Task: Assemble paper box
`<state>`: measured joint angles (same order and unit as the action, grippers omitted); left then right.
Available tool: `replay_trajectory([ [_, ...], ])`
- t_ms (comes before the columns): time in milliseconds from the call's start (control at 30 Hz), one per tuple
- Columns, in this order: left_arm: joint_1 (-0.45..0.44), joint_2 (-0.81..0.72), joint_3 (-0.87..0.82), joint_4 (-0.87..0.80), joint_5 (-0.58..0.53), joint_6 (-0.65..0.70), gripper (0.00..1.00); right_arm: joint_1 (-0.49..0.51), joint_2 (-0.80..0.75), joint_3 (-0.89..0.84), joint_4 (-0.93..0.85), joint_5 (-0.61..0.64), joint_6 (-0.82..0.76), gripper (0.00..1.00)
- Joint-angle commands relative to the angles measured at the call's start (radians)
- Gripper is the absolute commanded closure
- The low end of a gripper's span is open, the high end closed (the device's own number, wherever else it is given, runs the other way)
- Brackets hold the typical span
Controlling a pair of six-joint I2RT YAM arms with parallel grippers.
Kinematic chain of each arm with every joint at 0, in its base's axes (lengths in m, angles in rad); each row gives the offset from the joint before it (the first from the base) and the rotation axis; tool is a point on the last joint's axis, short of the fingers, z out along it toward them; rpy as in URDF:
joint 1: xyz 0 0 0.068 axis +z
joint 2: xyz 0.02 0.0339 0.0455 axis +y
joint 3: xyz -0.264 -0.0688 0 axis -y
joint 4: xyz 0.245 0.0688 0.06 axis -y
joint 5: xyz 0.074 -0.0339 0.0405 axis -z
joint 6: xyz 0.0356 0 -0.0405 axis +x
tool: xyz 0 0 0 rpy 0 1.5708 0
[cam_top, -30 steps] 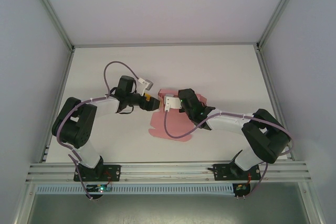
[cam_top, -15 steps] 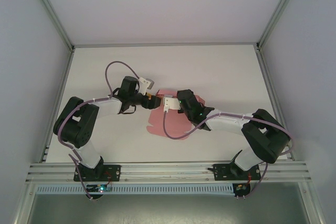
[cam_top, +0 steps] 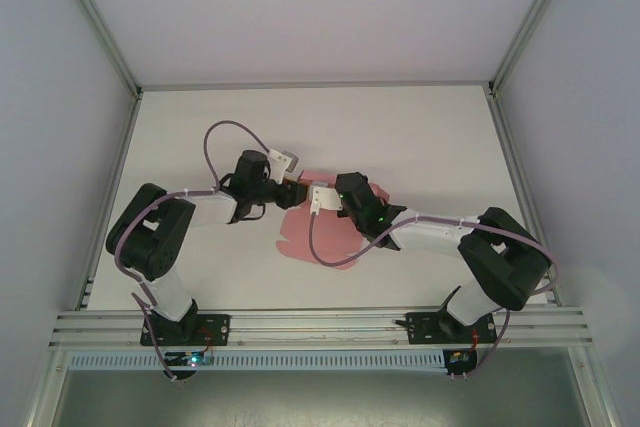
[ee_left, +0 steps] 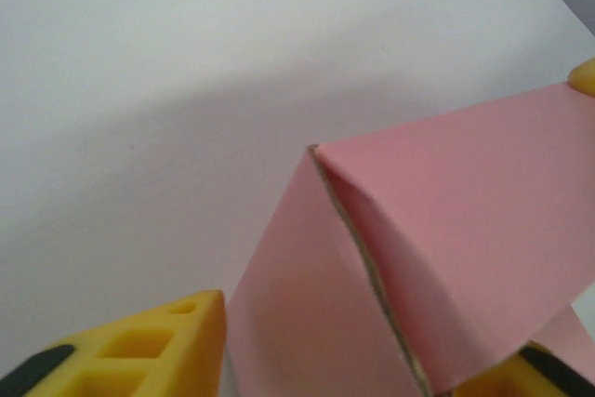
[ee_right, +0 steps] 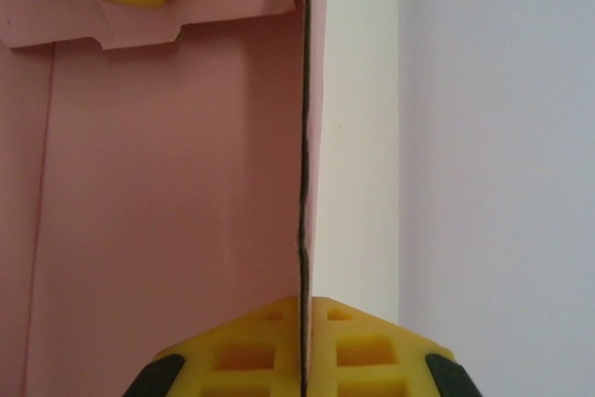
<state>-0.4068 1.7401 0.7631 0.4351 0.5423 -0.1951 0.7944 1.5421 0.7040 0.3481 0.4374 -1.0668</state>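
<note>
Paper box (cam_top: pixel 322 239) lies mid-table (cam_top: pixel 430 137), directly under both wrists. Right gripper (ee_right: pixel 302 352) is clamped on the thin edge of an upright pink panel, a pad tight on each side. Left gripper (cam_top: pixel 291 190) straddles a folded corner flap, fingers (ee_left: pixel 139 350) close to the card on both sides; can't tell if it's actually pinching. The grippers sit just beside each other over the box's far half.

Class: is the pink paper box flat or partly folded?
Partly folded: the paper box shows panels meeting at a raised corner, one edge pinched in the right claw.
</note>
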Motion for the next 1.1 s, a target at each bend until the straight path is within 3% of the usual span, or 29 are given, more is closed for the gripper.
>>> replay_trajectory([
  [0,-0.008,0.036,-0.004,0.067,-0.138,-0.022,0.65,0.019,0.013,-0.005,-0.034,-0.024,0.02,1.0],
  [267,-0.021,0.052,0.001,0.042,-0.277,-0.009,0.76,0.018,0.02,-0.003,-0.054,-0.031,0.04,1.0],
  [467,-0.041,0.092,0.041,-0.052,-0.517,-0.007,0.82,0.021,0.002,-0.007,-0.08,-0.022,0.07,1.0],
  [767,-0.048,0.137,0.039,-0.073,-0.659,-0.059,0.87,0.021,-0.014,-0.024,-0.122,0.003,0.108,1.0],
  [1067,-0.127,0.146,-0.001,-0.027,-0.985,-0.057,0.91,0.023,-0.029,-0.023,-0.174,0.0,0.162,1.0],
])
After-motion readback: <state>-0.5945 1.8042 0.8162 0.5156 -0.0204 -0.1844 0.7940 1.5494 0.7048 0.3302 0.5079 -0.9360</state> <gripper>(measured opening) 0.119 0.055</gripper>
